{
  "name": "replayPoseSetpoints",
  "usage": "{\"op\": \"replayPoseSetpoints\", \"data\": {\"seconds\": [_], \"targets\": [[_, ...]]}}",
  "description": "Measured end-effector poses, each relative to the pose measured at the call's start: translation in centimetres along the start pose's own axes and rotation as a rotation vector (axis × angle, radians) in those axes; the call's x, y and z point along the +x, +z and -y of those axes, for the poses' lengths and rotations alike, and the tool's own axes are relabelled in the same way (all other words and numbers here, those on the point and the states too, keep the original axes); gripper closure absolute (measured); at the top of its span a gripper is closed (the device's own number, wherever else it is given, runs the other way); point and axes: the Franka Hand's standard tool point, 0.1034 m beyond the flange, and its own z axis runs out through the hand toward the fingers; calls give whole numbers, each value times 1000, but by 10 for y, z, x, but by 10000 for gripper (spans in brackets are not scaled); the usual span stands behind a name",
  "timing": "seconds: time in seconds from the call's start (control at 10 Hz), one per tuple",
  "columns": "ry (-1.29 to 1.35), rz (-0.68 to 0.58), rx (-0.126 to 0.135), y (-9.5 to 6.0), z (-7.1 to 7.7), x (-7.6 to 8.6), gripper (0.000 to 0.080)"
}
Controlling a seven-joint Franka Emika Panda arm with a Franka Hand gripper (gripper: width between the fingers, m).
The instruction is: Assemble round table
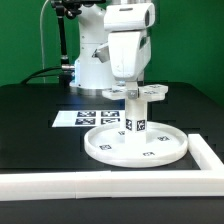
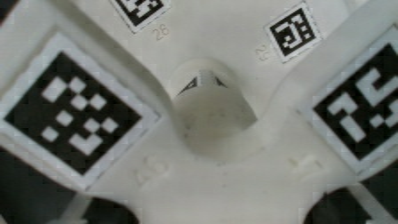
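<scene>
Wrist view alone shows cross-shaped piece tags closely.

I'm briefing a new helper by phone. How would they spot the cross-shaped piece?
Find the large rimmed round disc on the black table, by the white border rail. A short post stands at its middle. The cross-shaped piece sits atop that post, under the gripper: the only part with arms.

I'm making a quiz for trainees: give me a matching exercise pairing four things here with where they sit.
1 round disc
2 post
3 cross-shaped piece
4 marker board

A on top of the post
B flat, beyond the round disc
C upright at the round disc's middle
D lying next to the border rail

Pairs: 1-D, 2-C, 3-A, 4-B
</scene>
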Motion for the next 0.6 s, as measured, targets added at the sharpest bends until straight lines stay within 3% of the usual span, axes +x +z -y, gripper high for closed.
{"op": "replayPoseSetpoints", "data": {"seconds": [0.3,0.6], "targets": [[110,-1,0,0,0,0,347],[491,-3,1,1,2,0,347]]}}
